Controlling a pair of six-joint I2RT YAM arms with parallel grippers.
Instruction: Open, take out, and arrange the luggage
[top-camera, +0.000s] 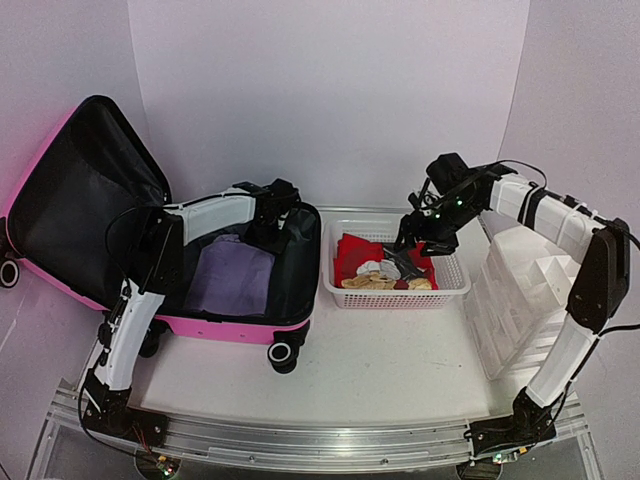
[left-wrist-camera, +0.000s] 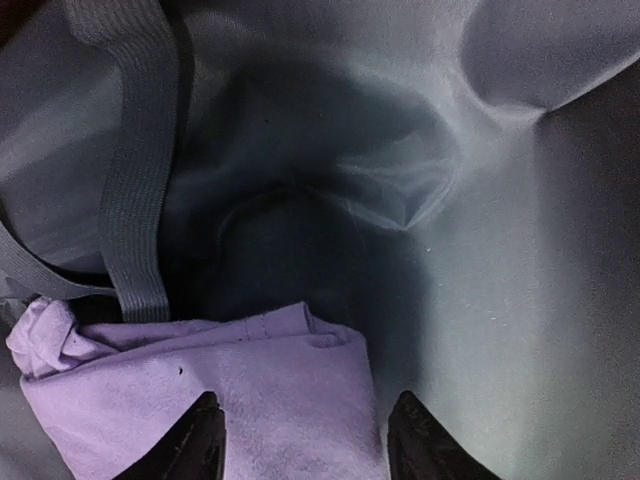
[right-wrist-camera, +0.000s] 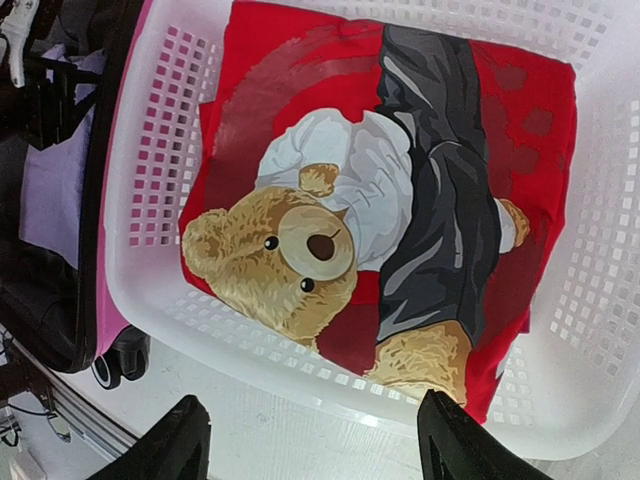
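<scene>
Left claw (left-wrist-camera: 310, 425): jaws apart, down inside the luggage, tips straddling the edge of a folded purple cloth (left-wrist-camera: 200, 390). Cannot tell whether the tips touch it.

Right claw (right-wrist-camera: 315, 430): jaws wide apart, nothing between them, hanging over the white mesh basket (right-wrist-camera: 140, 270).

Basket contents: one folded red cloth (right-wrist-camera: 300, 240) printed with a brown teddy bear.

Surface/room: white worktop (top-camera: 380, 360), plain white walls (top-camera: 330, 90) behind and on both sides.

Count: two arms, two claws, one luggage, one basket, one clear-white drawer organizer (top-camera: 520, 290), one purple cloth, one red cloth.

Luggage (top-camera: 230, 328): on the left part of the worktop, lying open. The base half is flat and just beside the basket's left end; the lid is raised and leans away to the left. Hot-pink hard shell, black edge trim, black fabric lining (left-wrist-camera: 480, 300), grey webbing strap (left-wrist-camera: 135, 180) inside. One black wheel (top-camera: 283, 355) shows at the near right corner. The purple cloth lies in the base half.

The organizer stands at the far right, beside the right arm.
</scene>
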